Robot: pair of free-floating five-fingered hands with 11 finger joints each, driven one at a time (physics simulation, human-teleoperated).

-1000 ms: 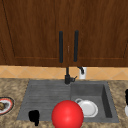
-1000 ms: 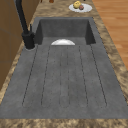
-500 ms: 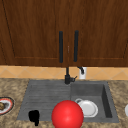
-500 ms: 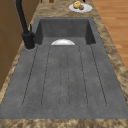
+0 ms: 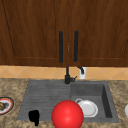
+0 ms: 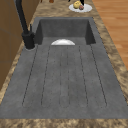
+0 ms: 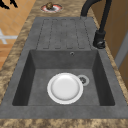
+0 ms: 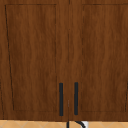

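Observation:
My left hand hangs low at the front left, over the front edge of the sink's drainboard, and holds nothing. In the right side view its black fingers show straight and spread at the top left, out past the counter's edge. A red ball sits at the bottom middle of the front view, just right of that hand. A white plate lies in the basin beside the drain. A black hand tip shows above the fruit plate at the counter's far end.
A black faucet stands behind the sink, in the middle. A red-rimmed plate with food rests on the counter at the left. Closed wooden cabinet doors with two black handles hang above.

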